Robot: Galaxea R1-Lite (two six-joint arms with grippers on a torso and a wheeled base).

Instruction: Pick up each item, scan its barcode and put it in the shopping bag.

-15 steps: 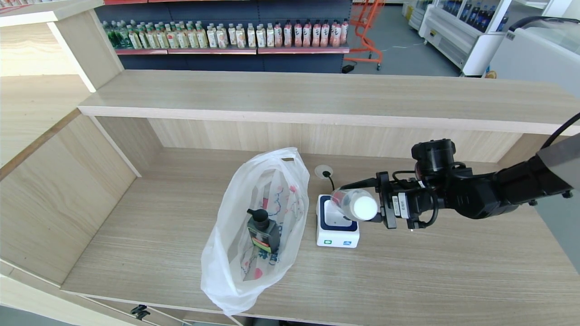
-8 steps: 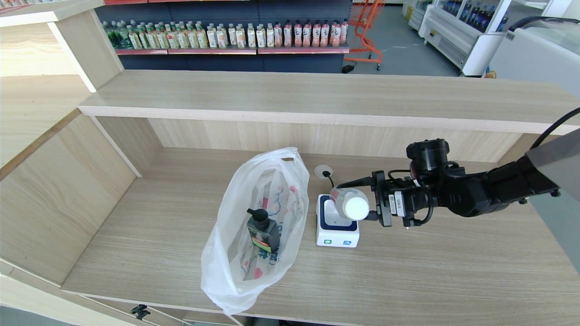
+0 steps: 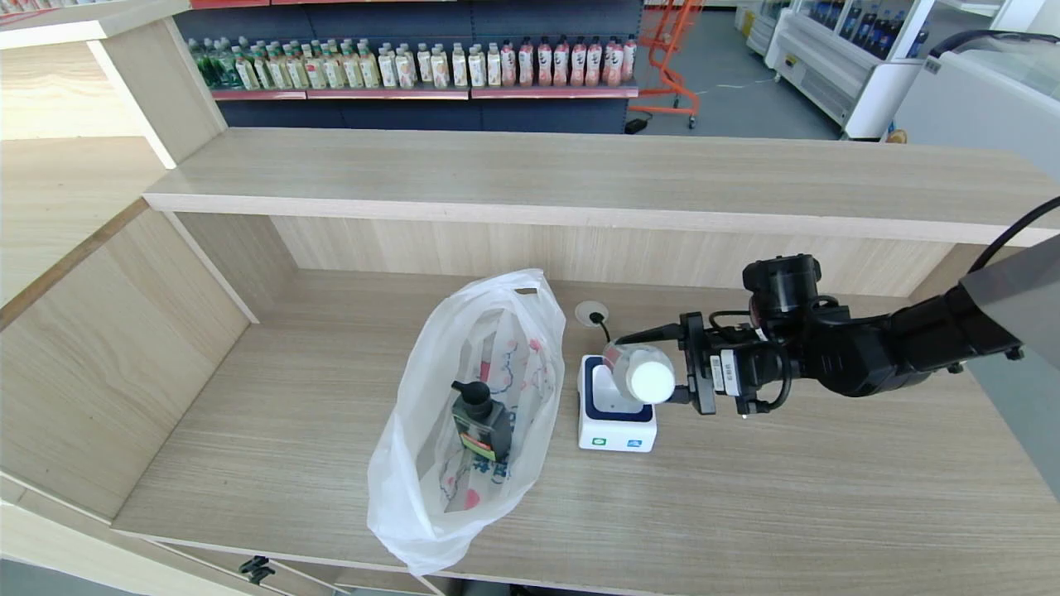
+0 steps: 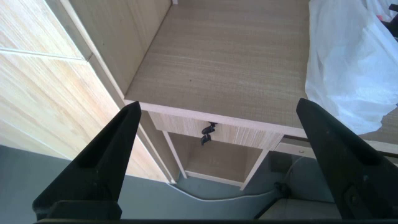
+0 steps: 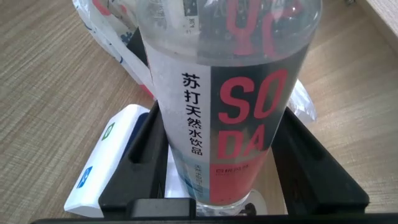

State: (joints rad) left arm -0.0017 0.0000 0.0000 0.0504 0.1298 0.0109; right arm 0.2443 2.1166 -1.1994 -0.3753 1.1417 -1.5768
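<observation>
Over scanner (image 3: pixel 617 434) — R fingers (image 3: pixel 654 334) clamp soda btl (image 3: pixel 648 379); bag (image 3: pixel 410 488) beside.

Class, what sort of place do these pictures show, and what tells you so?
Probably a shop checkout: shelves of drink bottles behind the counter, a scanner with a soda bottle held over it, and a shopping bag beside it.

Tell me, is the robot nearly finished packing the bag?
Partly. One dark pump bottle already sits in the shopping bag. The right end effector holds a soda bottle over the white scanner, so scanning is in hand. That bottle has yet to go into the bag.
</observation>
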